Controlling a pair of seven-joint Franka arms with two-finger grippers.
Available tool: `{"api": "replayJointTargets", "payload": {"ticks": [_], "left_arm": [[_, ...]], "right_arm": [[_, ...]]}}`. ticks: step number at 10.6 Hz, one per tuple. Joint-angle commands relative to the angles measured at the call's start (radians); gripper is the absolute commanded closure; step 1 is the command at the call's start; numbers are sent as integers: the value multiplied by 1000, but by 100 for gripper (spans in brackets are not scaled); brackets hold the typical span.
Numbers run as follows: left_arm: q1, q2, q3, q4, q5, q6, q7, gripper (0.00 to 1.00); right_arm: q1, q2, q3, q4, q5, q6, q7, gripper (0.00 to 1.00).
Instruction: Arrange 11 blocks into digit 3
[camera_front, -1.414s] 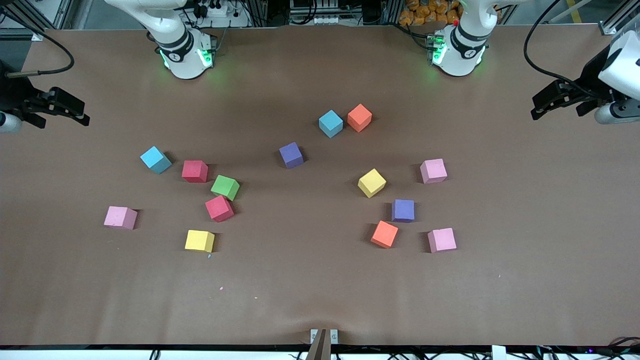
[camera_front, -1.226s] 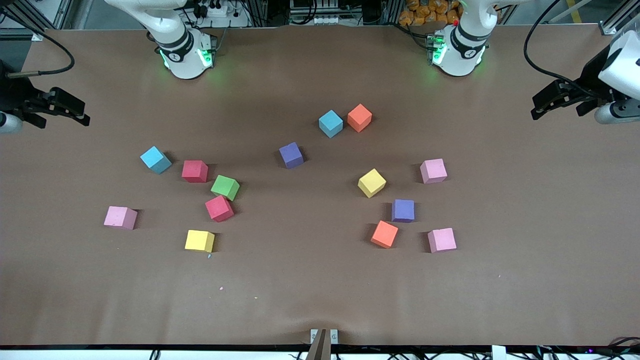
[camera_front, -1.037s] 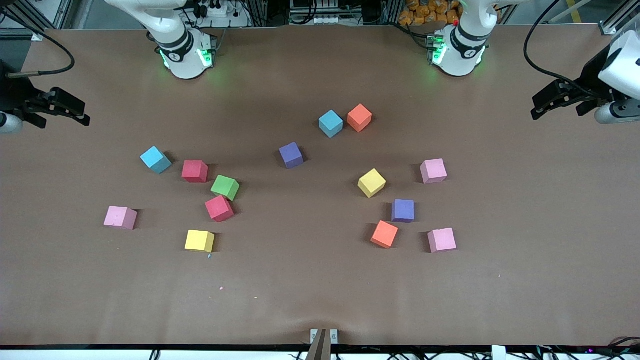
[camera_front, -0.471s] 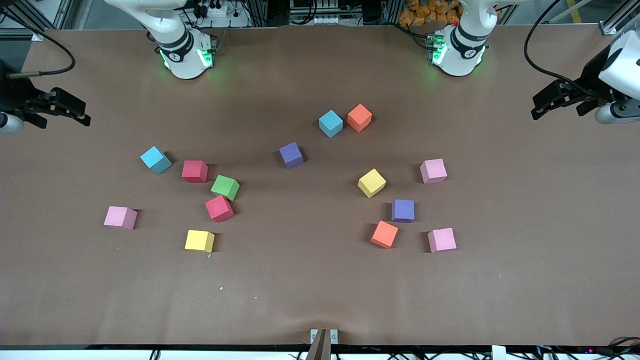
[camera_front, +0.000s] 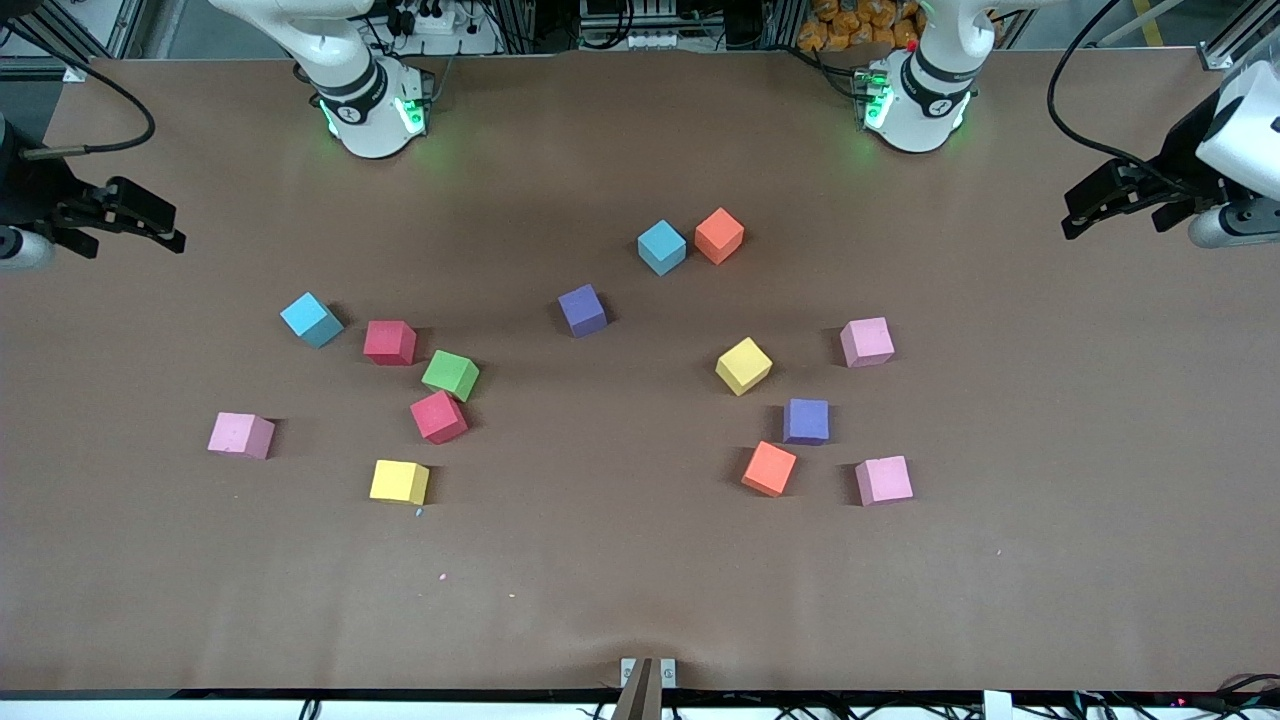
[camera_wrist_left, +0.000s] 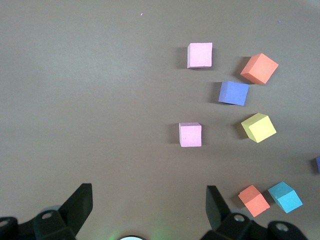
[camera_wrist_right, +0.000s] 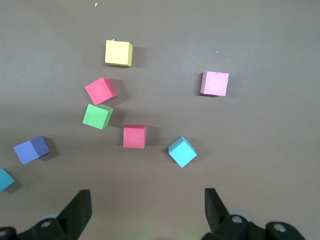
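Several foam blocks lie scattered singly on the brown table; no digit 3 figure shows. Toward the right arm's end lie a light blue block (camera_front: 311, 319), two red blocks (camera_front: 389, 342), a green block (camera_front: 450, 375), a pink block (camera_front: 241, 435) and a yellow block (camera_front: 399, 481). A purple block (camera_front: 583, 309) lies mid-table. Toward the left arm's end lie light blue (camera_front: 661, 247), orange (camera_front: 719, 236), yellow (camera_front: 744, 366), pink (camera_front: 866, 342), purple (camera_front: 806, 421), orange (camera_front: 769, 468) and pink (camera_front: 884, 480) blocks. My right gripper (camera_front: 160, 225) (camera_wrist_right: 147, 205) and left gripper (camera_front: 1075, 212) (camera_wrist_left: 149, 200) hang open and empty over the table's ends.
The arm bases (camera_front: 370, 110) stand along the table's edge farthest from the front camera. A small mount (camera_front: 647, 672) sits at the nearest edge. Tiny foam crumbs (camera_front: 440, 577) lie nearer the camera than the yellow block.
My right gripper has crept slightly toward the table's middle. The blocks and my left arm have not moved.
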Motion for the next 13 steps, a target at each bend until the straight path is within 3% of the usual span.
{"api": "replayJointTargets", "payload": {"ticks": [1,8,13], "left_arm": [[-16,-6,0,-6,-4,-21,5,0],[-22,7,-59,-3,-6,-49,11,0],[-11,11,-56,-4,-4,-46,6,0]], "right_arm": [[-10,29,11,6,10,-5,11,0],[51,140,13,3,12,42,11,0],[92,195,13,-2,12,73,11,0]]}}
